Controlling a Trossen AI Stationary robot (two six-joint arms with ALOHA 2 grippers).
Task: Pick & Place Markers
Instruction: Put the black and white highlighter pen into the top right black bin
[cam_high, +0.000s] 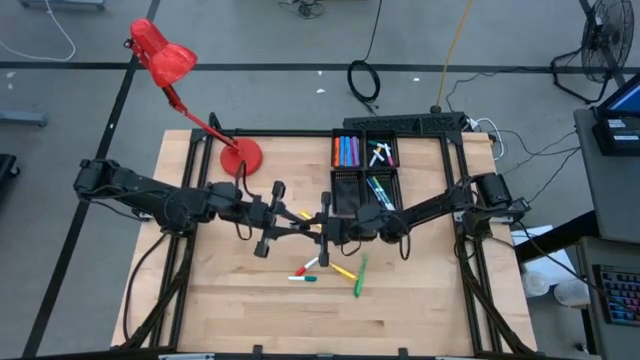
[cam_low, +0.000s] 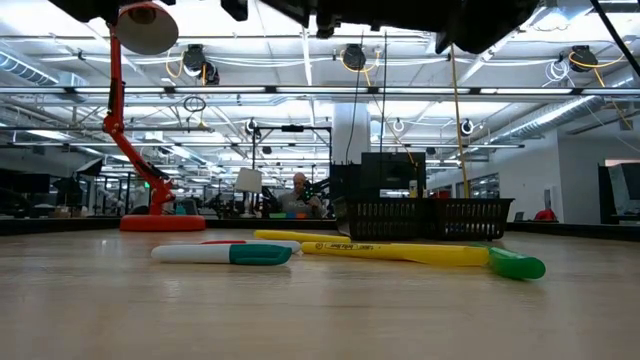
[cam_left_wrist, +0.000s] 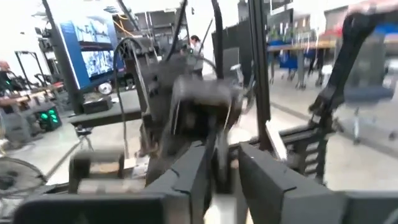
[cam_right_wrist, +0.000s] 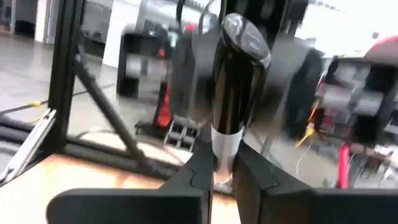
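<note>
Right tool (cam_right_wrist: 224, 177) pinches a black-capped marker (cam_right_wrist: 235, 74) upright; left tool (cam_left_wrist: 221, 171) meets it, fingers slightly apart

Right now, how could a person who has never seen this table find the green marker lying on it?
Start at the black tray at the far edge of the wooden table, then look toward the near edge, past the two grippers. Among the loose markers there, the green marker lies farthest right, the only all-green one.

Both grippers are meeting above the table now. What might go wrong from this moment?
The right gripper is shut on a black-capped marker while the left gripper sits very close, so the handover may slip or the fingers may collide. A dropped marker could fall among the loose markers below, not in the tray.
</note>
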